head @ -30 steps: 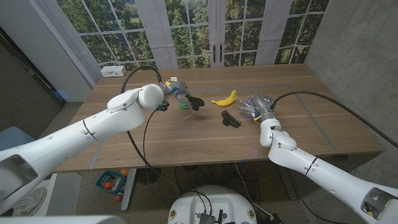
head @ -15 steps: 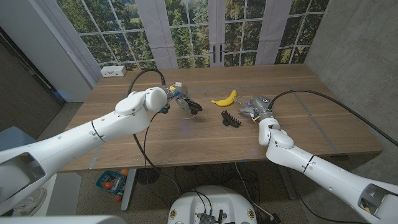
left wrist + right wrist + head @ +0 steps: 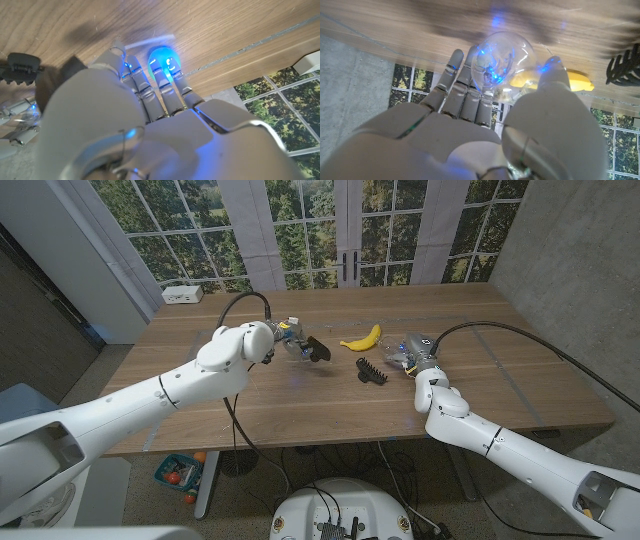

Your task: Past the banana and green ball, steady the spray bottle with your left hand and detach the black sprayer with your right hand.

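At the 3 o'clock side of the wooden surface (image 3: 300,405) in the head view, the right hand (image 3: 412,354) grips one clear, rounded spray bottle (image 3: 403,358). The right wrist view shows this spray bottle (image 3: 502,62) as a smooth, transparent, globe-like body that catches blue glints from the hand's lights. The fingers (image 3: 465,85) wrap one side and the thumb presses the other. Its black sprayer cannot be made out in that grip.

One yellow, curved banana (image 3: 362,338) lies at 11 o'clock of the right hand, close to it. One black, toothed, comb-like plastic clip (image 3: 372,372) lies at 6 o'clock of the banana and just beside the right hand at its 9 o'clock. The banana (image 3: 577,80) and the clip (image 3: 625,62) also show in the right wrist view.

The left hand (image 3: 292,342) hangs over the surface at 9 o'clock of the banana. Its grey, jointed fingers (image 3: 165,82) curl down towards the wood grain, their tips lit blue. A black shape (image 3: 315,350) juts out at the fingers; the hand holds something.

One white, box-shaped plastic block (image 3: 182,294) sits at the surface's 11 o'clock corner.
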`<state>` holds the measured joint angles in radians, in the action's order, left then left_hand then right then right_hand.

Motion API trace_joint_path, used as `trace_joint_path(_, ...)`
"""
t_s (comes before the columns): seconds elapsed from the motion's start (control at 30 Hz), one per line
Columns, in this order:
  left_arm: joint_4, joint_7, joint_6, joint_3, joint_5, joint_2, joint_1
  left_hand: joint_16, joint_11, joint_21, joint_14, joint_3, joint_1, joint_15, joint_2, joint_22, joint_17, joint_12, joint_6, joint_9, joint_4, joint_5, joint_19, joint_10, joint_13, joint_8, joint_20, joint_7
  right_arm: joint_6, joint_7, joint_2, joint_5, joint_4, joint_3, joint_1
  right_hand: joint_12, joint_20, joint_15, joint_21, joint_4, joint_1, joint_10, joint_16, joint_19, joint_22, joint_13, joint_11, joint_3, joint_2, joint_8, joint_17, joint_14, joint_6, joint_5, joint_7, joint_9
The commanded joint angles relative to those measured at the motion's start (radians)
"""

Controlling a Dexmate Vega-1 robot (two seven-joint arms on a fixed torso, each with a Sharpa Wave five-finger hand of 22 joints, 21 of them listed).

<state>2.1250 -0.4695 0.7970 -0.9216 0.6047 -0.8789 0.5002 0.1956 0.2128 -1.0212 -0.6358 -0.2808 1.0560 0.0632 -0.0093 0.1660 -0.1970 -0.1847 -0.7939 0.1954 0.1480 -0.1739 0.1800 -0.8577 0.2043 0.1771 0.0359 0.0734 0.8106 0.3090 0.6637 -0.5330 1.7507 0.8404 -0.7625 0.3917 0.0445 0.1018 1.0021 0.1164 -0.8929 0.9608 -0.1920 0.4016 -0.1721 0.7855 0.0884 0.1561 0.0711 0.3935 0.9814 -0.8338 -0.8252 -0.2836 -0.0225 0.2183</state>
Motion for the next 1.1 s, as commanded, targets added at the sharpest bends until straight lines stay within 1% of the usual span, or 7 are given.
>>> trace_joint_path(0.03,-0.01,-0.146,0.067,-0.056,0.172,0.033,-0.034,-0.008,-0.02,0.066,0.132,0.048,-0.068,0.139,-0.019,0.007,0.003,0.009,0.188,-0.006,-0.007,-0.003,-0.033,0.196,-0.004,-0.007,-0.03,0.022,0.032,-0.01,0.006,-0.003,0.013,0.01,0.006,-0.027,0.053,0.114,-0.011,0.008,-0.169,0.047,0.003,0.002,-0.001,-0.007,0.111,0.002,-0.16,-0.022,-0.009,0.026,-0.134,0.013,0.183,0.006)
trace_joint_path(0.17,-0.011,-0.165,0.073,-0.047,0.201,0.04,-0.026,-0.01,-0.069,0.11,0.221,0.078,-0.105,0.109,-0.039,0.008,0.007,0.014,0.347,-0.01,-0.011,-0.018,-0.061,0.346,-0.008,-0.006,-0.049,0.016,0.039,-0.011,0.008,0.0,0.018,0.01,0.005,-0.068,0.04,0.113,-0.026,0.007,-0.14,-0.019,0.002,-0.001,-0.001,-0.027,0.107,0.001,-0.145,-0.052,-0.022,0.059,-0.06,0.019,0.184,0.006)
trace_joint_path(0.27,-0.008,-0.168,0.071,-0.034,0.212,0.043,-0.014,-0.014,-0.111,0.142,0.303,0.092,-0.123,0.07,-0.043,0.01,0.011,0.012,0.462,-0.012,-0.014,-0.028,-0.078,0.457,-0.01,-0.008,-0.064,-0.003,0.046,-0.009,0.009,-0.003,0.022,0.012,0.004,-0.11,0.022,0.11,-0.047,0.001,-0.094,-0.099,-0.002,-0.004,-0.002,-0.037,0.092,-0.008,-0.116,-0.105,-0.034,0.1,0.047,0.013,0.18,-0.002)
trace_joint_path(0.47,0.004,-0.148,0.053,0.008,0.206,0.041,0.021,-0.019,-0.135,0.205,0.447,0.118,-0.172,0.007,-0.039,0.012,0.015,0.015,0.644,-0.012,-0.026,-0.037,-0.126,0.658,-0.013,-0.002,-0.092,-0.015,0.053,-0.014,0.013,0.006,0.032,0.009,0.004,-0.211,-0.005,0.099,-0.097,-0.029,0.026,-0.318,-0.004,-0.024,-0.005,-0.09,0.057,-0.059,-0.046,-0.194,-0.061,0.255,0.28,-0.054,0.145,-0.006)
trace_joint_path(0.77,0.023,-0.074,0.009,0.087,0.16,0.029,0.082,-0.017,-0.191,0.295,0.604,0.14,-0.241,-0.046,-0.025,0.013,0.016,0.013,0.859,-0.014,-0.041,-0.04,-0.21,0.901,-0.015,-0.007,-0.142,0.0,0.033,-0.027,0.033,0.044,0.069,-0.017,-0.007,-0.22,-0.062,0.025,-0.179,-0.086,0.167,-0.612,0.003,-0.115,-0.007,-0.146,0.005,-0.158,0.007,-0.211,-0.125,0.452,0.502,-0.098,0.089,-0.006)
trace_joint_path(0.93,0.029,-0.019,-0.036,0.144,0.089,0.019,0.119,-0.019,-0.205,0.335,0.672,0.161,-0.314,-0.063,-0.018,0.013,0.013,0.009,0.925,-0.014,-0.068,-0.03,-0.26,0.976,-0.016,-0.004,-0.155,0.013,0.014,-0.051,0.047,0.09,0.093,-0.045,-0.015,-0.213,-0.105,-0.021,-0.222,-0.121,0.24,-0.676,0.0,-0.168,-0.006,-0.17,-0.016,-0.202,0.017,-0.206,-0.148,0.516,0.549,-0.097,0.064,-0.007)
trace_joint_path(1.1,0.03,0.116,-0.132,0.227,-0.009,0.001,0.189,-0.016,-0.199,0.357,0.703,0.179,-0.38,-0.06,-0.01,0.013,0.01,0.008,0.947,-0.014,-0.096,-0.025,-0.279,1.019,-0.017,0.001,-0.148,0.021,-0.069,-0.045,0.055,0.197,0.114,-0.125,-0.053,-0.214,-0.139,-0.063,-0.276,-0.187,0.358,-0.754,0.004,-0.23,-0.005,-0.203,-0.061,-0.247,-0.009,-0.205,-0.178,0.616,0.603,-0.098,0.057,-0.009)
